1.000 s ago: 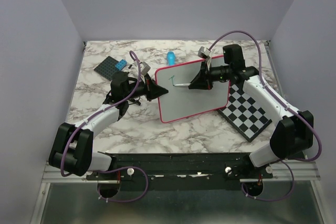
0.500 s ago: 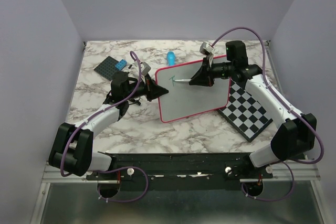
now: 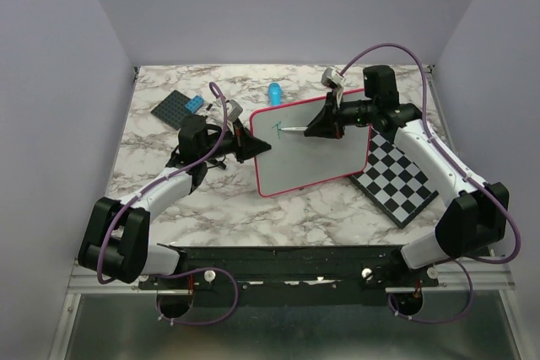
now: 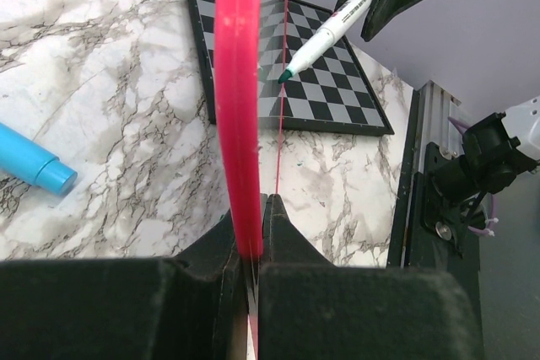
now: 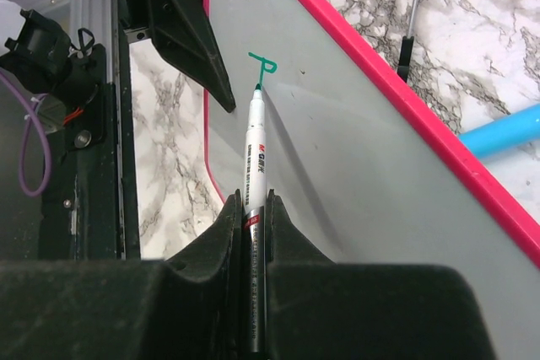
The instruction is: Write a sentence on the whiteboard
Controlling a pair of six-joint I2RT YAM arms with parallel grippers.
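Marble table [image 3: 169, 196] below; the right gripper [image 5: 253, 201] is clamped on a green marker [image 5: 256, 145]. Its barrel points straight ahead, tip at the sentence [image 5: 263, 65], only a first letter so far. That letter sits near one corner of the tilted whiteboard [image 5: 371, 166]. The left gripper [image 4: 253, 217] pinches the board's rim.

The right pincer [image 5: 253, 206] grips a white marker [image 5: 256, 145], its tip touching the whiteboard [image 5: 371, 183] at a green mark [image 5: 264, 65].

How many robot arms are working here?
2. The left arm, whose left claw pinches the glossy pink-rimmed whiteboard; the right arm, whose right claw grips a white green-tipped marker.
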